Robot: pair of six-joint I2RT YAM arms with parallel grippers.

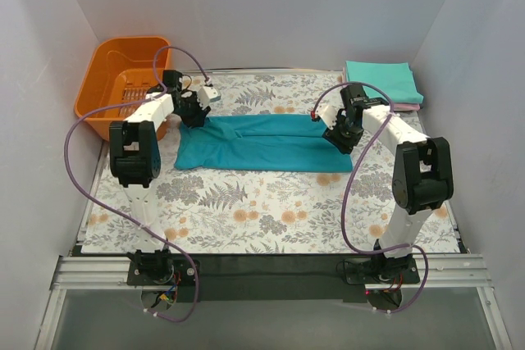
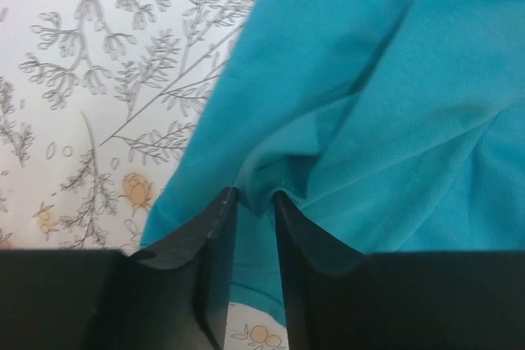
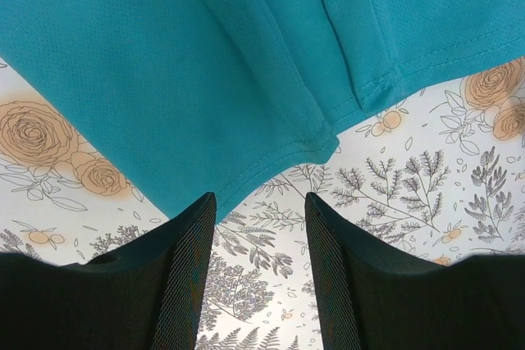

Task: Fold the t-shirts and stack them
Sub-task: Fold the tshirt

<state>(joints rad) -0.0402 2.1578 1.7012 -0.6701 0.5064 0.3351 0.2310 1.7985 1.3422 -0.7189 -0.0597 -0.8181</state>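
Note:
The deep teal-blue t-shirt (image 1: 262,143) lies as a long band across the middle of the floral table cover. My left gripper (image 1: 194,108) is at its far left corner. In the left wrist view the gripper (image 2: 254,196) is slightly open around a bunched fold of the shirt (image 2: 394,120). My right gripper (image 1: 340,137) is over the shirt's right end. In the right wrist view it (image 3: 260,198) is open and empty, just short of the shirt's hem (image 3: 205,63). The folded mint-teal t-shirt (image 1: 381,81) lies on the pink t-shirt (image 1: 414,106) at the back right.
An orange plastic basket (image 1: 123,79) stands at the back left, close behind my left arm. White walls close in the table on three sides. The floral table cover (image 1: 246,202) shows bare in front of the shirt.

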